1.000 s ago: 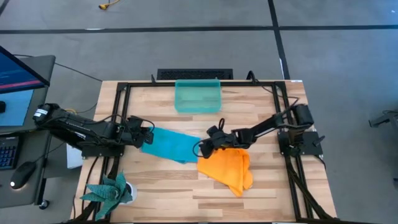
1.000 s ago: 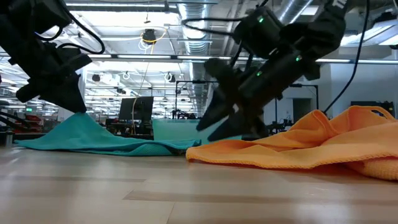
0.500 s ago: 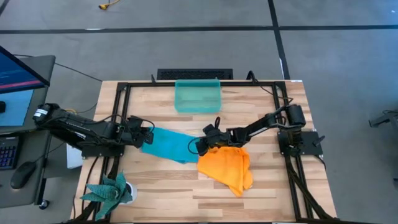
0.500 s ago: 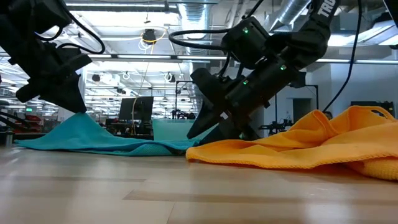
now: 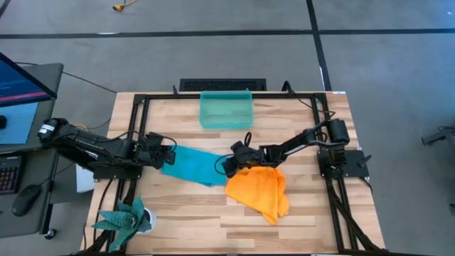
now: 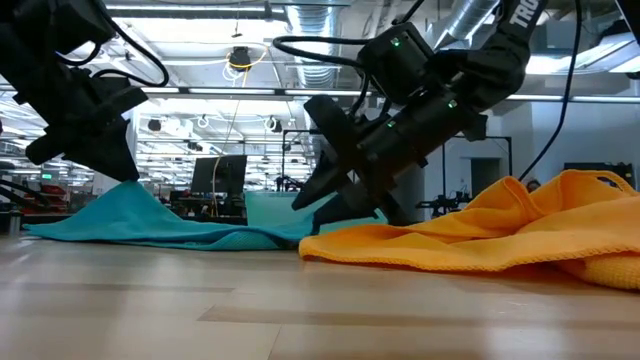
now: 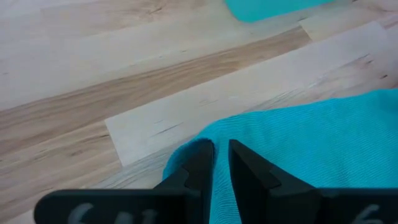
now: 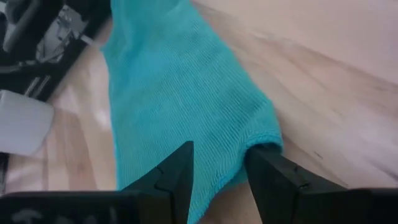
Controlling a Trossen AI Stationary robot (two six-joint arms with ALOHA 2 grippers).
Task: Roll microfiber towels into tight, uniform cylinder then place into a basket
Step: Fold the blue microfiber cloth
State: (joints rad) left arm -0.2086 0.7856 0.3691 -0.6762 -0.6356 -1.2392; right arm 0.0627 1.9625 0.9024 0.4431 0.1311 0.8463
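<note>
High view: the blue towel (image 5: 193, 164) stretches lengthwise between the left end effector (image 5: 168, 155) and the right end effector (image 5: 229, 165) on the counter (image 5: 298, 213); the basket (image 5: 226, 109) sits beyond, the orange towel (image 5: 261, 192) just beside.

Left wrist view: fingers clamped on the towel's corner.

Right wrist view: fingers (image 8: 174, 171) apart, straddling the opposite corner, not yet clamped.

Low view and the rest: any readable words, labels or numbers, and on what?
"TR": white letters on the right arm, cut off at the picture's edge.
Monitor: screen too small to read.
Left gripper, pinching the teal towel: pale marks on its body, too blurred.
</note>
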